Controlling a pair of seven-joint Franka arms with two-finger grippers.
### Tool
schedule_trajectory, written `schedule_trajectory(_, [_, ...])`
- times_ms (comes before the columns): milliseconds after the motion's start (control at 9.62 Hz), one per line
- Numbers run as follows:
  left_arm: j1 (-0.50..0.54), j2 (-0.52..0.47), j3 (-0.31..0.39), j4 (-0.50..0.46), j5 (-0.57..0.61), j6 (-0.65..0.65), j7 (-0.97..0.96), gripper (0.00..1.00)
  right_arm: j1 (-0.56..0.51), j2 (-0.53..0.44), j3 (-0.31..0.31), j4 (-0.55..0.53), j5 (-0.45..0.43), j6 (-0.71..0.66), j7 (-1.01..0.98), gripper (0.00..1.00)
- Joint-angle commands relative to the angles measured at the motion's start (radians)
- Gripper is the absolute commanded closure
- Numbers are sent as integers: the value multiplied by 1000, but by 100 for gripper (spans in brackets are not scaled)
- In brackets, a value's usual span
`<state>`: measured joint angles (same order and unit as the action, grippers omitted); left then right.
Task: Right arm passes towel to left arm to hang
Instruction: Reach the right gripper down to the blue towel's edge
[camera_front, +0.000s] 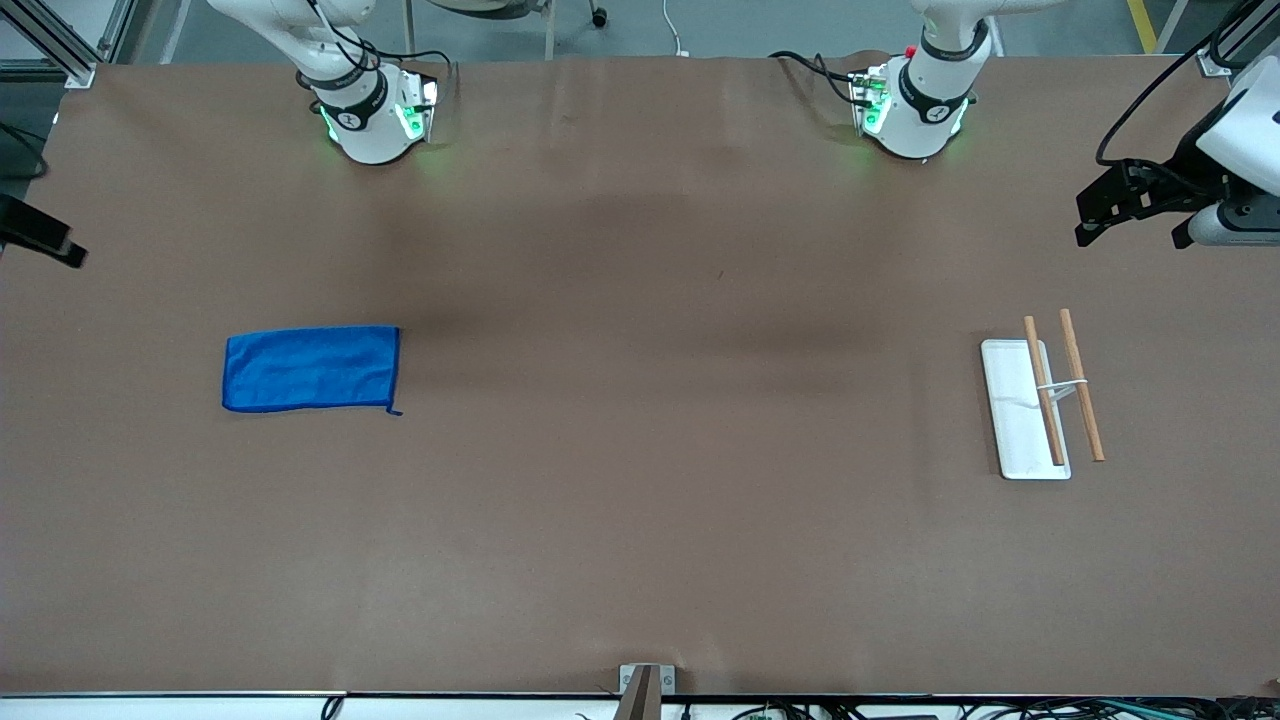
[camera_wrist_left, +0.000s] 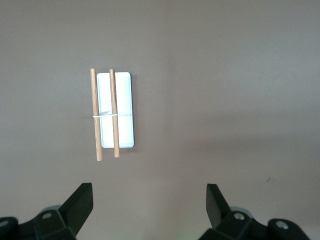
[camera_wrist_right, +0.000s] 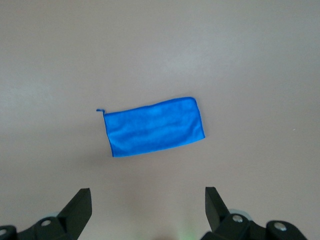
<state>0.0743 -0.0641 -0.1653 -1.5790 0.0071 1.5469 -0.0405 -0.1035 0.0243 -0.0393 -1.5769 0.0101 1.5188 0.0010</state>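
Note:
The blue towel (camera_front: 310, 368) lies flat on the brown table toward the right arm's end; its corner loop sticks out at one corner. It also shows in the right wrist view (camera_wrist_right: 155, 127). My right gripper (camera_wrist_right: 148, 200) is open and empty, high over the table with the towel under it; only a black part of it (camera_front: 45, 240) shows at the edge of the front view. My left gripper (camera_wrist_left: 150, 200) is open and empty, high over the left arm's end of the table (camera_front: 1132, 232), near the rack.
A small rack (camera_front: 1020, 420) with a white base and two wooden rods (camera_front: 1080, 385) stands toward the left arm's end; it also shows in the left wrist view (camera_wrist_left: 124, 100). The two arm bases (camera_front: 370, 115) (camera_front: 915, 105) stand along the table's edge.

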Motion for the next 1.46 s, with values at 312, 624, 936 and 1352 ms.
schedule_trajectory(312, [4, 17, -5, -13, 1, -7, 8, 0, 19, 43, 1, -513, -16, 557, -29, 0])
schedule_trajectory(624, [1, 17, -5, -10, -1, -5, 7, 0, 16, 210, -1, -643, -18, 887, -82, 0])
schedule_trajectory(936, [4, 24, -7, -10, -1, -5, 8, 0, 11, 279, -2, -742, -22, 1087, -92, 0])
schedule_trajectory(1352, [2, 29, -5, -4, -1, -5, 13, 0, 12, 318, -2, -778, -24, 1143, -102, 1])
